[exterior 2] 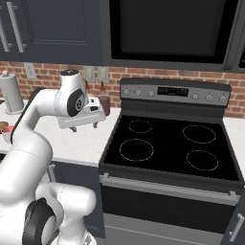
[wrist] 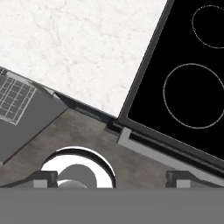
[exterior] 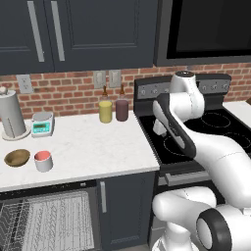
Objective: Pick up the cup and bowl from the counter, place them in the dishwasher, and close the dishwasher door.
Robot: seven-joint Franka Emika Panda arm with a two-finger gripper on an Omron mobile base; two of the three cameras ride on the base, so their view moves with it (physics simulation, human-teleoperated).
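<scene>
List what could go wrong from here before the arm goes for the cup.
1. The cup and bowl sit almost touching; the open end effector may nudge the bowl while closing on the cup.
2. Both stand near the counter front edge, above the open dishwasher; a bump could knock them off.
3. The end effector is far off, by the stove; the long swing passes the jars.

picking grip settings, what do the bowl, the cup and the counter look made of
The bowl: olive-brown with a matte, wood-like look, though no grain is clear enough to be sure. The cup: smooth pale grey-white outside, salmon-red inside, probably glazed ceramic or plastic. The counter: white with faint grey veining, a polished marble-look slab, perhaps stone or laminate.
</scene>
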